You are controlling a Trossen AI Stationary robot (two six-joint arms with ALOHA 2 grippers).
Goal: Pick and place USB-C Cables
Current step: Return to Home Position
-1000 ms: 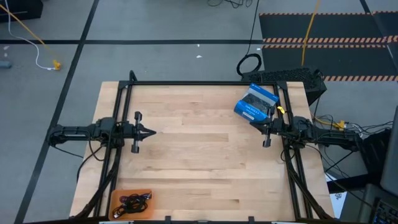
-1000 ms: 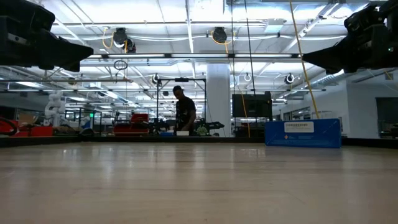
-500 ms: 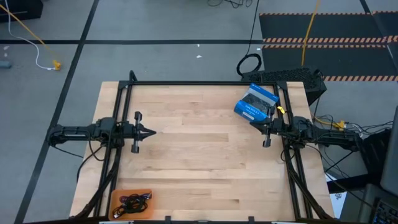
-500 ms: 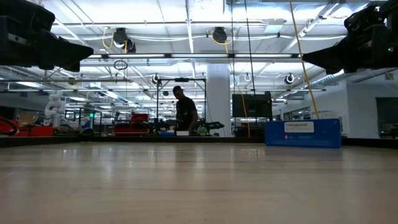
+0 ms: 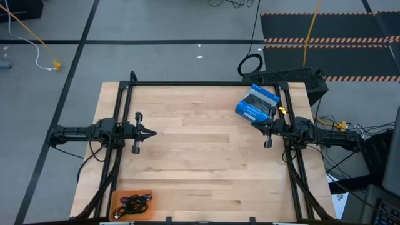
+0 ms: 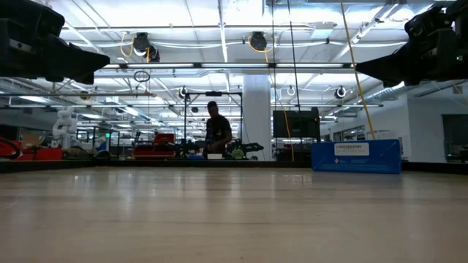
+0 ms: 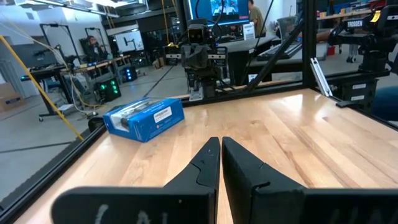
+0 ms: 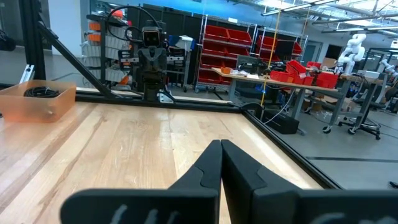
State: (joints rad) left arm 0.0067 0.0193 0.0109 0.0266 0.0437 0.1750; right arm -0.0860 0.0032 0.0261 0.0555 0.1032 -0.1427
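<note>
At the lower left of the high view, at the table's (image 5: 200,162) bottom edge, sits the orange bin (image 5: 131,204). The cables (image 5: 132,201) lie inside it as one dark tangle; single cables cannot be told apart there. In the right wrist view the bin (image 8: 36,101) shows at the left edge, translucent, with dark loops of cable (image 8: 38,92) against its inner wall.

Higher in the high view, at mid-height, the two arms face each other across bare wood, well apart. The left gripper (image 5: 149,132) is at centre left, pointing right. In the left wrist view its fingers (image 7: 205,168) are pressed together with only a thin slit between them, and they hold nothing. The right gripper (image 5: 264,130) is at centre right, pointing left. Its fingers (image 8: 239,168) are likewise closed to a slit and empty. In the low view both arms show as dark shapes in the upper corners, clear of the tabletop.

Just above the right gripper in the high view, at upper right, the blue box (image 5: 257,103) lies flat and skewed on the table. The left wrist view has it (image 7: 144,118) at centre left, near the table's edge rail.

Beyond the table, at the low view's centre, a person (image 6: 217,131) stands at a workbench.
</note>
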